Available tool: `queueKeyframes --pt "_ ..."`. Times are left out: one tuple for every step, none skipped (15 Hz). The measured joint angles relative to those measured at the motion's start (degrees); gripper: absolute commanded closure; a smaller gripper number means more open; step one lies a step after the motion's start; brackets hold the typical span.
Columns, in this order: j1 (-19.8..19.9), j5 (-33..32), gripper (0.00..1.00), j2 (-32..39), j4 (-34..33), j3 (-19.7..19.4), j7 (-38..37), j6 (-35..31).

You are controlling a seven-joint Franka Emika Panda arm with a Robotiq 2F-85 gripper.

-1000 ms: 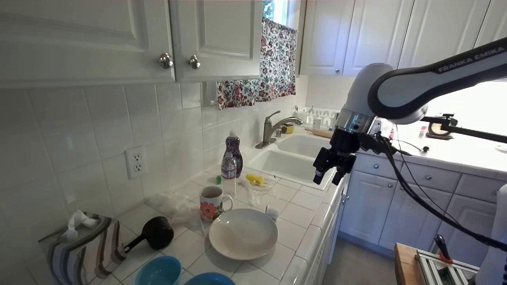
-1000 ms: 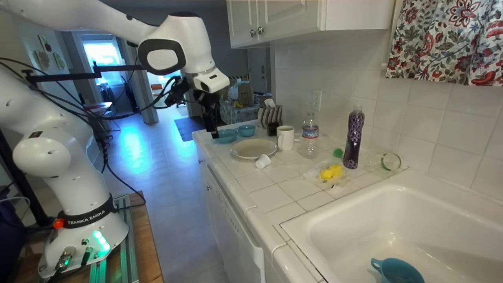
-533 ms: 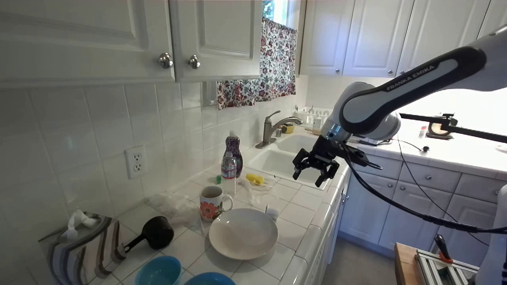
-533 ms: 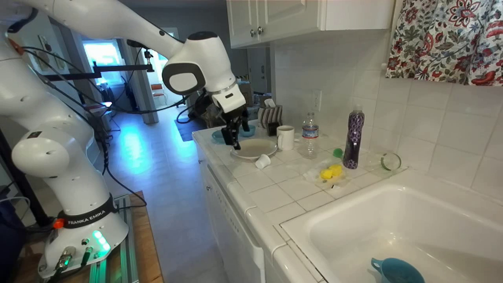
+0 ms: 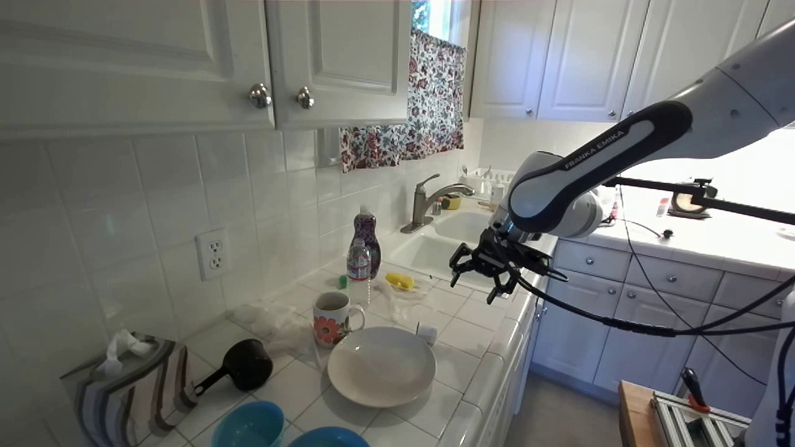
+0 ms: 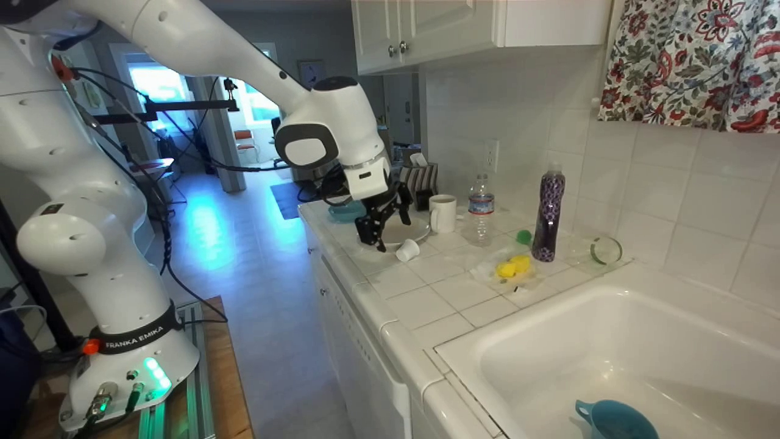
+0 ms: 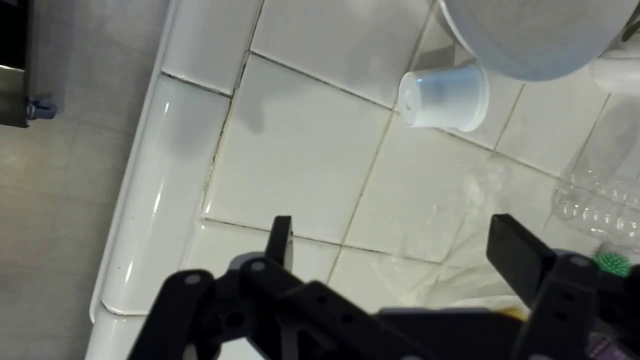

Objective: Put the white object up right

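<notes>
The white object, a small translucent whitish cup [image 7: 445, 97], lies on its side on the tiled counter beside the large plate [image 7: 540, 40]. In the wrist view its closed base points left and its lipped rim points right. The cup also shows in both exterior views [image 5: 427, 334] [image 6: 407, 250], partly behind the plate's rim in one of them. My gripper [image 7: 392, 230] is open and empty above the counter. In the wrist view the cup lies beyond the fingertips, not between them. In the exterior views the gripper [image 5: 472, 292] [image 6: 394, 236] hangs above the counter near its front edge.
A flowered mug [image 5: 332, 320] and a water bottle [image 6: 481, 210] stand near the plate. A purple bottle [image 6: 548, 213], a yellow item [image 6: 514, 266] and clear plastic film lie towards the sink [image 6: 609, 317]. The rounded counter edge [image 7: 150, 200] runs along the left in the wrist view.
The arm has reached out over the counter and come lower, towards the cup. The gripper has turned, so its spread fingers show more clearly. The cup and other items have not moved.
</notes>
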State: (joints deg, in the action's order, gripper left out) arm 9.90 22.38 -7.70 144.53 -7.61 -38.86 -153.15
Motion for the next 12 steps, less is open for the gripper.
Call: queueKeyframes --pt "0.2 -0.7 0.0 0.3 -0.2 -0.1 0.1 1.1" --pt "0.3 -1.5 0.0 0.4 -0.5 -0.2 0.4 2.8" --pt "0.4 -2.4 0.0 0.4 -0.9 -0.4 1.2 5.4" --pt "0.4 -3.4 0.0 0.4 -1.4 -0.6 2.3 8.4" --pt "0.5 -4.2 0.0 0.4 -2.1 -0.8 3.7 11.6" --pt "0.5 -5.2 0.0 0.3 -2.7 -1.1 4.9 14.7" --pt "0.6 -6.3 0.0 0.3 -3.4 -1.3 6.2 17.5" --pt "0.7 -7.3 0.0 0.2 -4.1 -1.5 7.3 20.0" --pt "0.8 -8.2 0.0 0.2 -4.8 -1.6 8.3 21.8" --pt "1.1 -9.7 0.0 0.1 -5.5 -1.6 9.0 22.9" --pt "1.4 -12.0 0.0 0.0 -5.9 -1.6 9.3 22.9" --pt "1.6 -15.2 0.0 -0.1 -6.3 -1.6 9.5 22.9"
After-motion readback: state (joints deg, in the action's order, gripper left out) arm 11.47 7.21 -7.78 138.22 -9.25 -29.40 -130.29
